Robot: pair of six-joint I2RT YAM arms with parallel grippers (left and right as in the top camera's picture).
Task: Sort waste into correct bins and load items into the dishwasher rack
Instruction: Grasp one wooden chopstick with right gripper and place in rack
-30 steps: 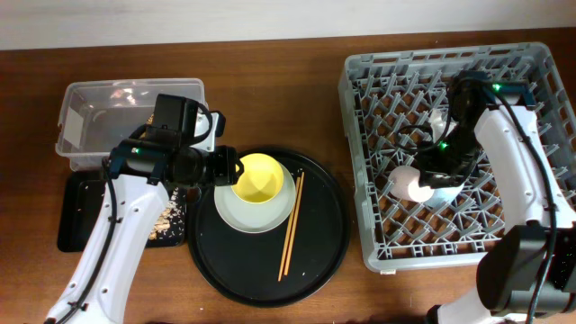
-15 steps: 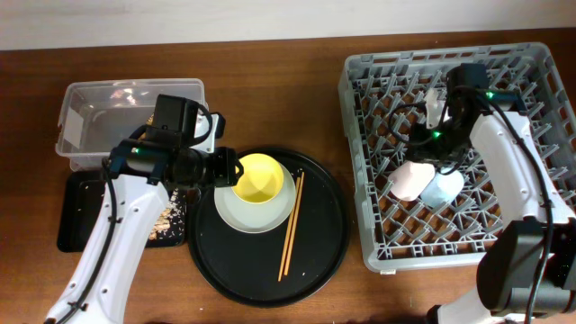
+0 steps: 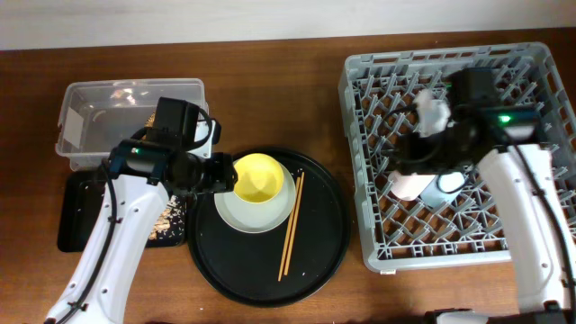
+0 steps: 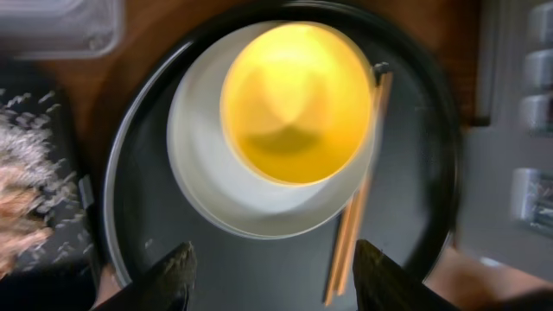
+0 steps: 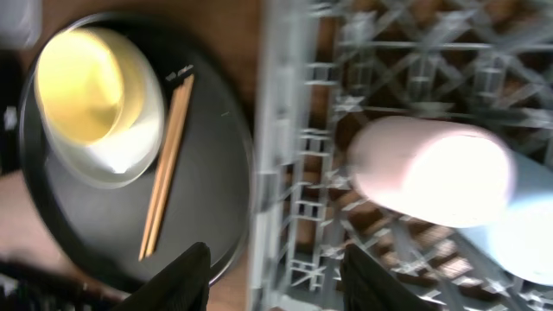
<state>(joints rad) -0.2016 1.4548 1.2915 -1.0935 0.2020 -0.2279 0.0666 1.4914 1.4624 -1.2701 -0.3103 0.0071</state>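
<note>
The yellow bowl (image 3: pixel 256 177) sits on the grey-green plate (image 3: pixel 255 214) in the round black tray (image 3: pixel 270 270), with the chopsticks (image 3: pixel 291 225) beside them. My left gripper (image 3: pixel 223 171) is open and empty at the bowl's left edge. In the left wrist view the bowl (image 4: pixel 294 99), plate (image 4: pixel 216 190) and chopsticks (image 4: pixel 354 225) lie beyond the open gripper (image 4: pixel 272 276). The pink cup (image 3: pixel 412 184) and blue cup (image 3: pixel 447 184) lie in the rack (image 3: pixel 450 243). My right gripper (image 3: pixel 405 155) is open above the rack's left side; the pink cup (image 5: pixel 432 168) lies ahead of the gripper (image 5: pixel 276 276).
The clear tub (image 3: pixel 117 112) stands at the back left. The shallow black tray (image 3: pixel 81 211) in front of it holds food scraps (image 3: pixel 166 220). The rack's left wall (image 5: pixel 289 173) runs under my right gripper. Tissue and wrapper are out of view.
My right gripper has let go of the pink cup, risen and moved left toward the rack's left wall. The pink cup stays in the rack. The left arm has barely moved.
</note>
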